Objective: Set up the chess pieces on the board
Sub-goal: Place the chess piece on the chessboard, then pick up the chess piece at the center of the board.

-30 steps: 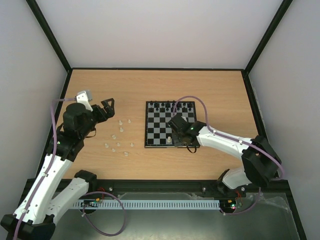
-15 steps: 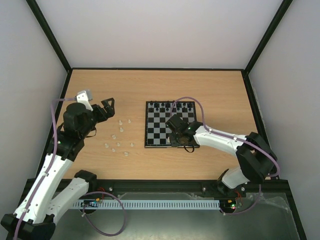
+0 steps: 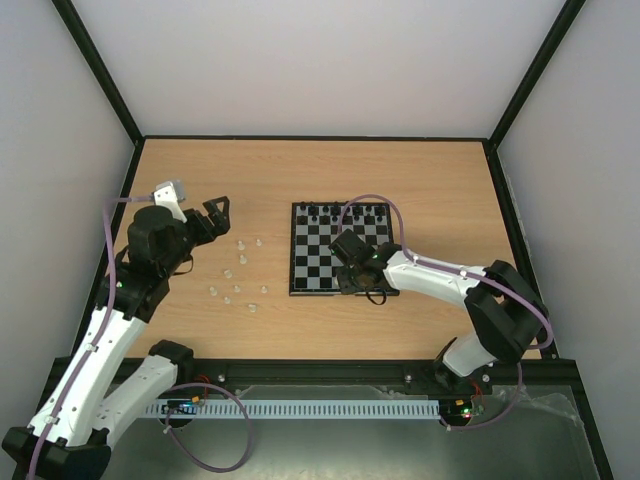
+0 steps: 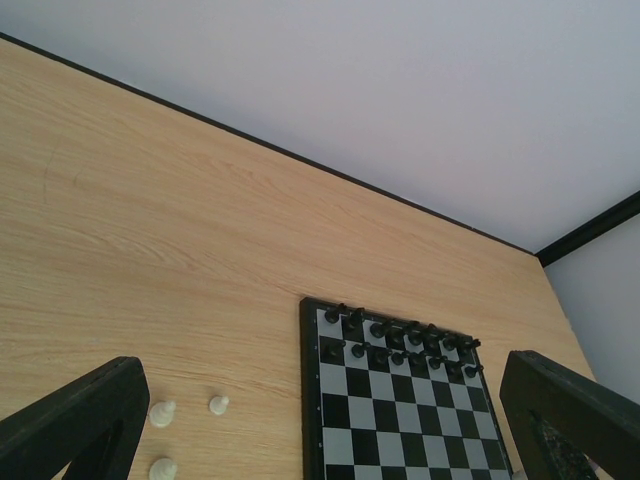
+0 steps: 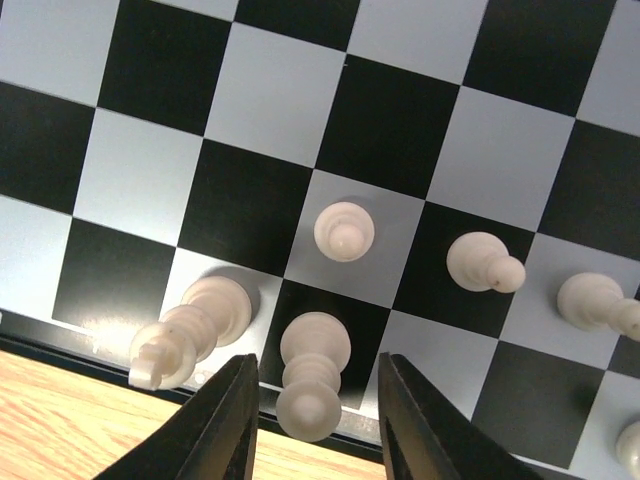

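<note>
The board [image 3: 312,262] lies on the table [image 3: 430,180], and my right arm [image 3: 440,282] reaches in over the board's near right part. The right jaws hang low over the board's near edge, parted a little. Their fingers [image 5: 228,425] flank one white piece [image 5: 312,385] standing on a black square in the board's nearest row. I see a sliver of gap on each side of it, so they have hold of nothing. Next to it on that row a white king [image 5: 190,330] stands on a pale square. One row further in on the board I see three white pawns [image 5: 344,231] side by side.

The black pieces [image 3: 345,212] fill the board's two far rows.

The loose white chess pieces [image 3: 240,275] are scattered on the table to the left of the board, well apart from it. My left arm [image 3: 110,320] is left of the board too. The left jaws are spread wide and empty, above the table beyond that scatter, and the left wrist view shows the board between the two fingers [image 4: 75,425].
</note>
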You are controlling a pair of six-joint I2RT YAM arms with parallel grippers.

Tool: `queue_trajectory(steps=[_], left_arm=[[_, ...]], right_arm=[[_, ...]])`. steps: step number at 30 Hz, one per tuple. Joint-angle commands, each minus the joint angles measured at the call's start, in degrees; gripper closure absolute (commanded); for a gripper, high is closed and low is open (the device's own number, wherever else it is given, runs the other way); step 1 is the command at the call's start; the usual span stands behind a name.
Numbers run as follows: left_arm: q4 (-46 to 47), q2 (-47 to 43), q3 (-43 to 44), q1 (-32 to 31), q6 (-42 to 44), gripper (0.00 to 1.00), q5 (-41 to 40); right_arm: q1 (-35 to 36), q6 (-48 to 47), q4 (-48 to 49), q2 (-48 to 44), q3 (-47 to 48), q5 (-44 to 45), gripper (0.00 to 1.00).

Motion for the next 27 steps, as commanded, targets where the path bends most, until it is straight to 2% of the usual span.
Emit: queue_trajectory(steps=[1, 8, 9, 16, 23, 27], left_arm=[[0.42, -0.14, -0.27, 0.31, -0.04, 0.01, 0.07], [0.36, -0.17, 0.04, 0.36, -0.09, 0.01, 0.77], [0.34, -0.22, 0.15, 0.36, -0.09, 0.01, 0.85], [1.29, -0.91, -0.3, 0.35, 0.22, 0.01, 2.37], [2.67, -2.57, -1.81, 0.38, 0.3, 0.01, 2.94], [2.49, -2.17, -0.84, 0.3, 0.19, 0.01, 3.48]], right_arm=[[-0.22, -0.03, -2.9, -1.43, -0.41, 1.0, 0.63], [-0.24, 0.81, -6.92, -8.6, 0.38, 0.81, 0.56], [-0.2, 0.98, -7.72, -10.14, 0.55, 1.2, 0.51], [-0.17, 2.89, -11.25, -19.44, 0.77, 3.82, 0.01], [-0.26, 3.96, -9.63, -24.99, 0.55, 2.37, 0.01], [-0.19, 3.19, -7.84, -25.96, 1.51, -1.68, 0.01]])
